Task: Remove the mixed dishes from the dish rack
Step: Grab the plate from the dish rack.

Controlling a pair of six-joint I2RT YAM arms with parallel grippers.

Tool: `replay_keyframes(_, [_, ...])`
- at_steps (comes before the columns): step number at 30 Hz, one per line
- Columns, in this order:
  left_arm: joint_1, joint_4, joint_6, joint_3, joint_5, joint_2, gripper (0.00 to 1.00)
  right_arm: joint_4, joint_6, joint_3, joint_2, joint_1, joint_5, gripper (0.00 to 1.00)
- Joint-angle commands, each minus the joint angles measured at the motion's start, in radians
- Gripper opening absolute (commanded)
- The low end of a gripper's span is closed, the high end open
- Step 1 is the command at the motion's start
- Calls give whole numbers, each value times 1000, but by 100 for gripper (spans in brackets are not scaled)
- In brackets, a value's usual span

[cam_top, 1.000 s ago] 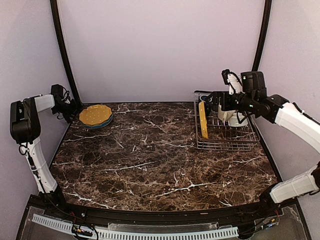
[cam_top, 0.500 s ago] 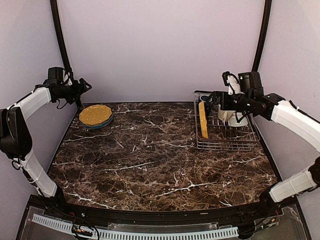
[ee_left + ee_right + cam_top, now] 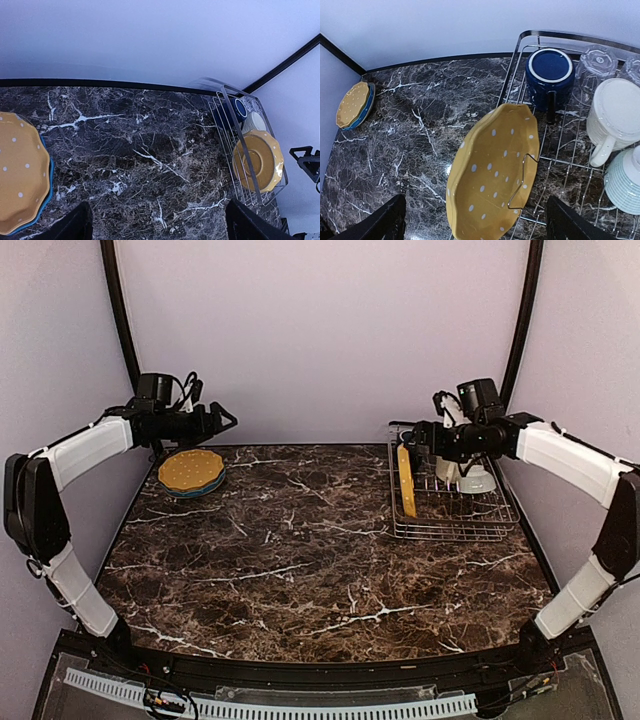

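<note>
The yellow dotted plate (image 3: 492, 170) stands on its edge in the dish rack (image 3: 560, 36), near the navy mug (image 3: 549, 70). It looks hard, slippery and easy to break, so I'd pinch its top rim. The right gripper (image 3: 413, 436) hovers above it, fingers spread wide. The left gripper (image 3: 222, 420), also spread and empty, hangs near the stack of plates (image 3: 191, 471).

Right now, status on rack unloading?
Left gripper, right gripper open, empty. Yellow dotted plate on edge in silver wire rack; navy mug, cream mug beyond. Nothing blocking.
</note>
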Motion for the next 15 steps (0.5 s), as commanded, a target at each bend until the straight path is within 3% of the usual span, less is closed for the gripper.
replay_keyframes(1, [-30,-1,27,-3,3,-5,92,-31,6,58,59,29,-63,92])
replay_keyframes(6, [-56,-38,32,10,-24,16,91,-64,18,71,120,62,-13,83])
replay_keyframes(15, [-69,-55,23,11,-38,39,91,-155,-1,131,204,128,225,74])
